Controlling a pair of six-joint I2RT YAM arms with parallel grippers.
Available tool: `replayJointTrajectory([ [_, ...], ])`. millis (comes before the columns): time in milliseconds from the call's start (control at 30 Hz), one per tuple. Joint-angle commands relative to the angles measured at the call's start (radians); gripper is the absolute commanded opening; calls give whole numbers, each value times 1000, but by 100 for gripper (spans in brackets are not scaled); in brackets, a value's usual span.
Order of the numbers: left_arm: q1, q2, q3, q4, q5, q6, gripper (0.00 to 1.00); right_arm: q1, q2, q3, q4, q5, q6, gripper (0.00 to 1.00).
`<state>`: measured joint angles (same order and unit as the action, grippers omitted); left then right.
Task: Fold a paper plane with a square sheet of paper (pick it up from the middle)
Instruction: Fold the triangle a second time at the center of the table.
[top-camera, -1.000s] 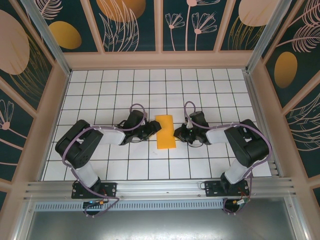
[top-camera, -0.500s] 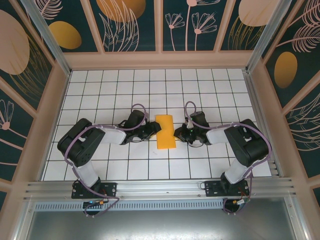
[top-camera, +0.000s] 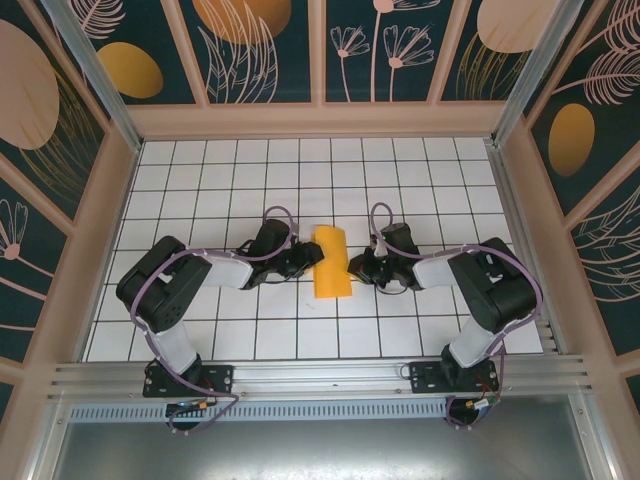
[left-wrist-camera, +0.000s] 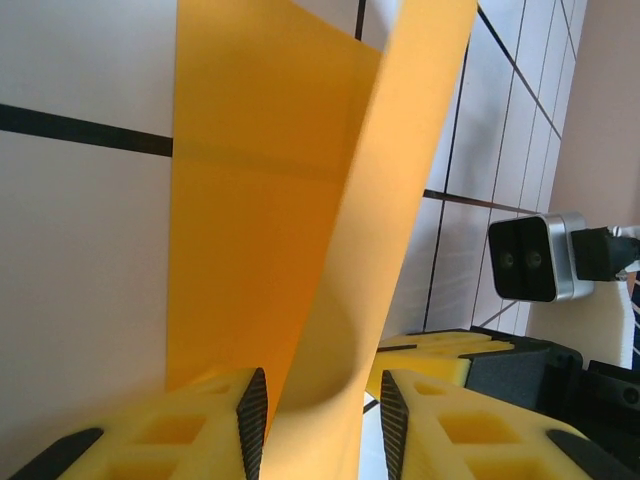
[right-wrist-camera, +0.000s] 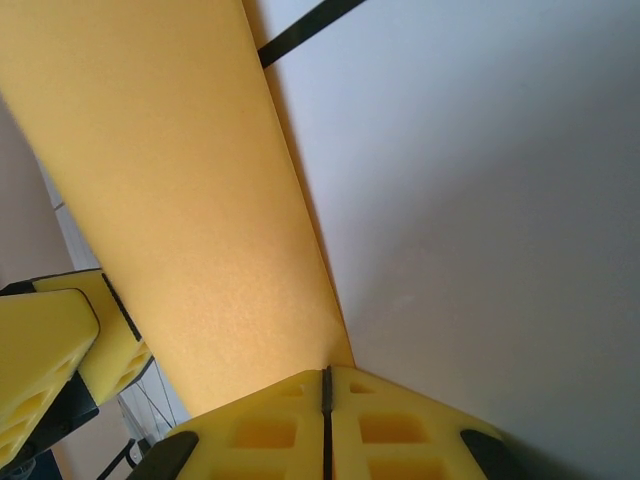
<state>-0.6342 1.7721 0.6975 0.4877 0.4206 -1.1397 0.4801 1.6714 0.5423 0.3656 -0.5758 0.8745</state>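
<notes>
Got only as far as a first lengthwise half-fold in the square sheet of paper (top-camera: 332, 262), lying between the fingertips. Showed the left gripper (left-wrist-camera: 322, 385) part-open around a raised flap, unclamped, and the right gripper (right-wrist-camera: 325, 375) shut at the sheet's edge, grip unclear. Left every nose and wing fold undone.

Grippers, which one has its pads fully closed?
The right gripper: its pads meet, while the left gripper's stand apart around the raised paper.
</notes>
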Motion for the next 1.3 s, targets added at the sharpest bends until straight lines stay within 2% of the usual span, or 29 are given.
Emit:
replayJointTrajectory([
  [0, -1, -2, -9, 75, 24, -27, 40, 15, 51, -33, -21, 33, 7, 9],
  [100, -1, -1, -23, 127, 33, -49, 43, 14, 49, -37, -14, 33, 13, 9],
  [267, -1, 27, -22, 185, 57, -71, 41, 14, 46, -43, 7, 23, 26, 9],
  [533, -2, 17, -10, 110, 27, -36, 24, 15, 23, -54, 76, -10, 62, 10],
  [733, 5, 15, 42, -4, 19, 52, 7, 18, -95, -68, 72, 6, 51, 14],
  [867, 18, 6, 55, -55, 15, 88, 0, 19, -216, -74, -6, 71, 9, 24],
  [967, 29, -9, 64, -95, 17, 124, 0, 18, -302, -79, -65, 129, -19, 31],
  [1133, 53, -30, 107, -245, 17, 246, 0, 27, -386, -77, -82, 156, -68, 36],
  [1200, 64, -29, 122, -293, 26, 284, 0, 54, -411, -78, -63, 186, -98, 39],
  [1267, 71, -27, 131, -318, 35, 294, 0, 110, -425, -67, -65, 250, -136, 47],
])
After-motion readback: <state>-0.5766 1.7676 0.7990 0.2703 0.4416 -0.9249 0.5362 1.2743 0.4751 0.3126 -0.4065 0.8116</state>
